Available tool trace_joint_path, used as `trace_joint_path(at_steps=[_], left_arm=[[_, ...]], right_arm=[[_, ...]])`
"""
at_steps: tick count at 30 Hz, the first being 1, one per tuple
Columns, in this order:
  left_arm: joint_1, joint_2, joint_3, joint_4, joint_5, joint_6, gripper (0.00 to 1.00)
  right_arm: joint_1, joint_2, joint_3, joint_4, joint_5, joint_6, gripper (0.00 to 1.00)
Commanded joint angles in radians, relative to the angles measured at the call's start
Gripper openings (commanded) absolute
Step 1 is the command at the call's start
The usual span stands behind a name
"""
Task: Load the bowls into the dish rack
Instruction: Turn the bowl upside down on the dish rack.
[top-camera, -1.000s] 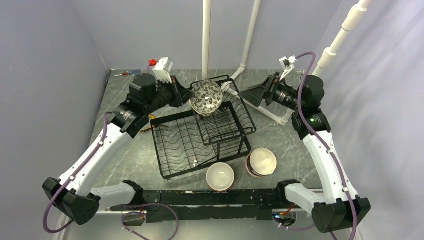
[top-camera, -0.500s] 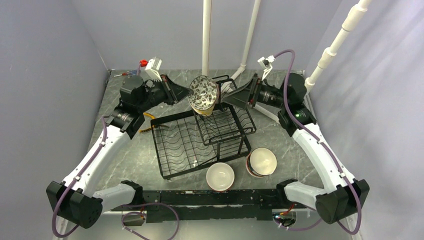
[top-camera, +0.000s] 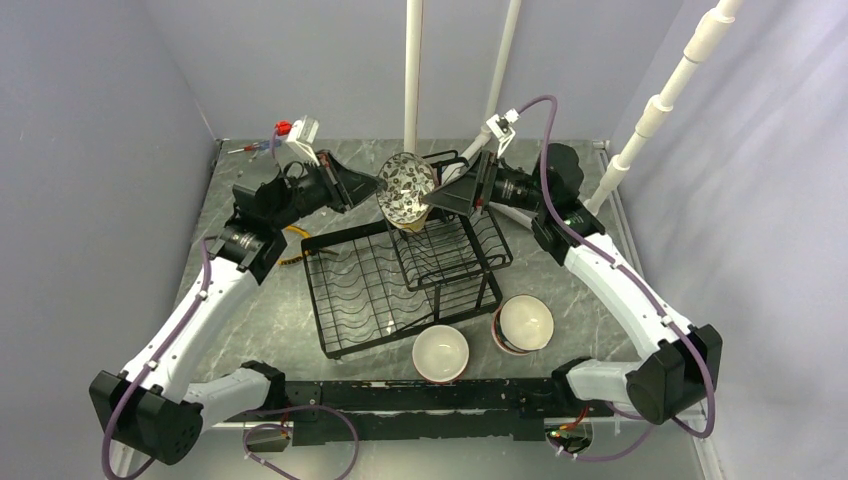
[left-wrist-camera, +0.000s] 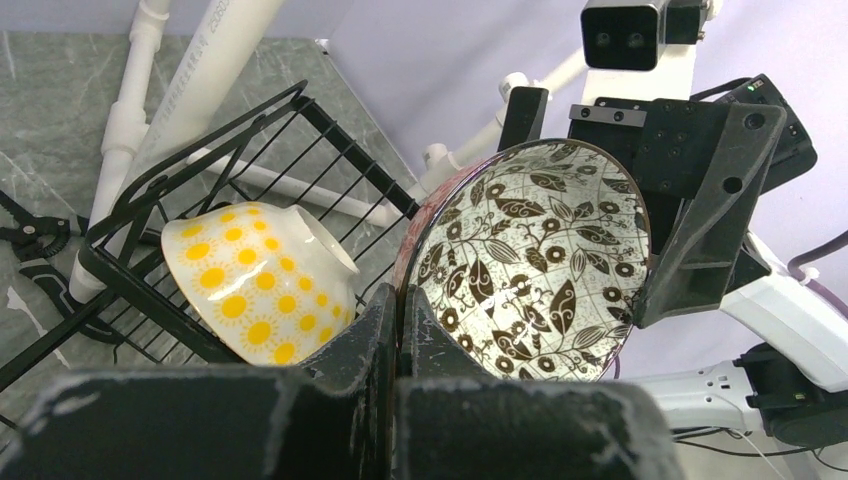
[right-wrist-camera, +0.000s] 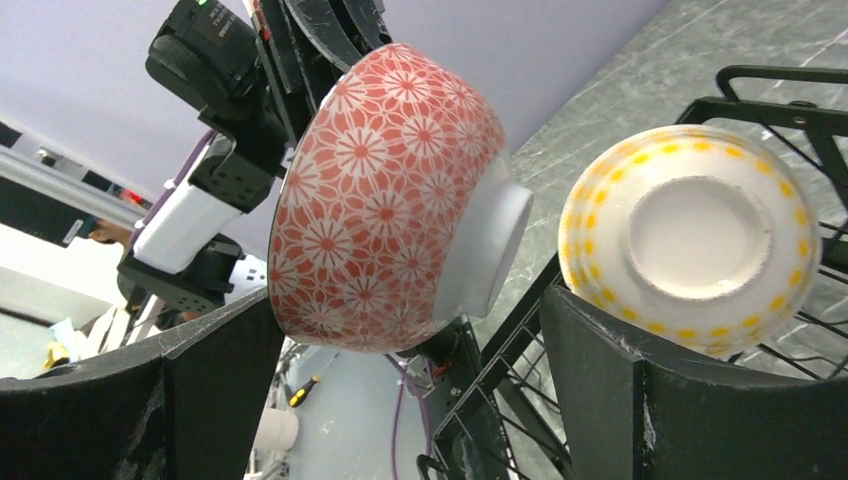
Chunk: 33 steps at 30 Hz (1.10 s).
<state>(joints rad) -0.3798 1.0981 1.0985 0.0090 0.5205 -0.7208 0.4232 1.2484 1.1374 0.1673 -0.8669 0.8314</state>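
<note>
My left gripper (top-camera: 378, 185) is shut on the rim of a bowl (top-camera: 405, 188) that is pink-red patterned outside (right-wrist-camera: 385, 200) and brown-leaf patterned inside (left-wrist-camera: 535, 260). It holds the bowl on edge above the slanted upper basket (top-camera: 455, 235) of the black dish rack (top-camera: 365, 290). My right gripper (top-camera: 440, 200) is open, its fingers (right-wrist-camera: 215, 400) either side of the bowl's lower part without touching it. A yellow dotted bowl (left-wrist-camera: 255, 285) sits tilted in the upper basket, also in the right wrist view (right-wrist-camera: 690, 240).
A white bowl (top-camera: 440, 352) and a short stack of bowls (top-camera: 524, 322) stand on the table in front of the rack. White pipes (top-camera: 412, 70) rise behind the rack. A screwdriver (top-camera: 250, 148) lies at the far left, pliers (left-wrist-camera: 30, 240) beside the rack.
My right arm has swung left up to the held bowl. My left gripper has turned the bowl a little and shifted slightly back.
</note>
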Motion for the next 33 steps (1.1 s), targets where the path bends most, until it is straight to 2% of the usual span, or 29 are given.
trace_joint_path(at_steps=[1, 21, 33], left_arm=[[-0.001, -0.049, 0.012, 0.081, 0.024, -0.018, 0.03], [-0.002, -0.057, 0.018, 0.037, 0.025, 0.015, 0.03], [-0.001, -0.039, 0.031, 0.007, 0.03, 0.042, 0.02]], right_arm=[[0.02, 0.011, 0.013, 0.108, -0.001, 0.058, 0.99], [0.07, 0.062, 0.038, 0.095, 0.022, 0.079, 0.97], [0.08, 0.085, 0.088, -0.008, 0.048, 0.026, 0.94]])
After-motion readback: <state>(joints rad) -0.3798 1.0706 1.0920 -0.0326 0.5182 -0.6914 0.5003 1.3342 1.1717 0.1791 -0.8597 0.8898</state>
